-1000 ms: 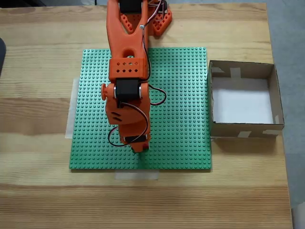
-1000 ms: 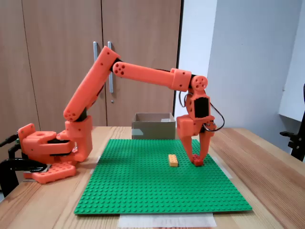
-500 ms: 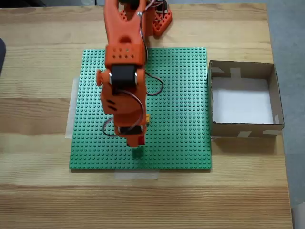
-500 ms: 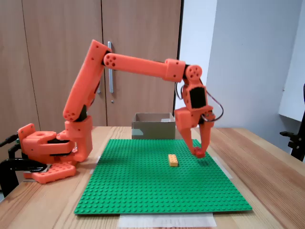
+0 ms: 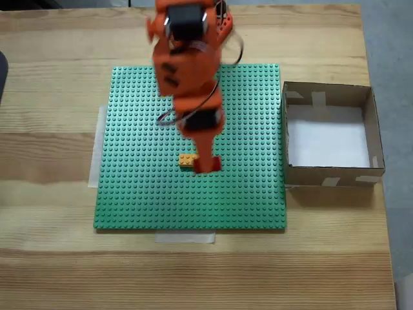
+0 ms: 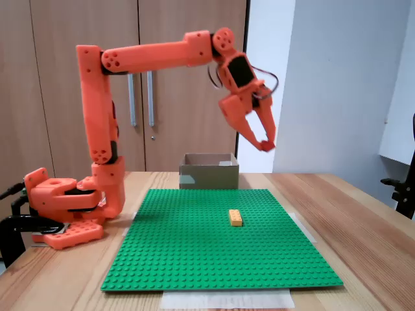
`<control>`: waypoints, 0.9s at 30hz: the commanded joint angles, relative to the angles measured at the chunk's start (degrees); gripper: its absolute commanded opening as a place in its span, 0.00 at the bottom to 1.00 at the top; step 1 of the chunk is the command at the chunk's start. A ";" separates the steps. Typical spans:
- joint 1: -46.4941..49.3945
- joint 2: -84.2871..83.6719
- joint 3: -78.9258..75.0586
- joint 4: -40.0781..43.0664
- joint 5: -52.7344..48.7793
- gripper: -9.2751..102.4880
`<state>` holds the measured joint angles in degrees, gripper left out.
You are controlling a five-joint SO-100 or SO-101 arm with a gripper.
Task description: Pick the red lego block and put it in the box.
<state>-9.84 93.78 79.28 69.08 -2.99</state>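
My orange gripper (image 6: 262,143) hangs high above the green baseplate (image 6: 194,253), shut on the small red lego block (image 6: 266,146) at its fingertips. From above, the gripper (image 5: 207,164) and the red lego block (image 5: 210,166) show over the middle of the baseplate (image 5: 142,181), left of the box. The box (image 5: 284,129) is shallow brown cardboard with a white floor, standing off the plate's right edge. In the side-on fixed view the box (image 6: 209,175) sits behind the plate, below and left of the gripper.
A yellow-orange brick (image 5: 187,159) lies on the baseplate beside the gripper's tip as seen from above; side-on, the brick (image 6: 235,218) sits well below the gripper. The arm's base (image 6: 61,207) stands at the plate's far end. Wooden table surrounds the plate.
The arm has lifted steeply from the plate's surface with the red block held, and swung back toward the plate's middle. The yellow-orange brick stayed put.
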 commanded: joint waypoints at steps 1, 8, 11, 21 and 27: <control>-4.48 6.86 -0.44 1.14 0.53 0.08; -15.47 12.04 -1.67 4.48 1.85 0.08; -20.21 12.66 -2.11 5.45 2.90 0.08; -34.37 12.22 0.26 7.73 2.55 0.08; -36.56 10.81 6.86 4.83 2.55 0.07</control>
<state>-45.26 103.89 85.17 75.15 -0.62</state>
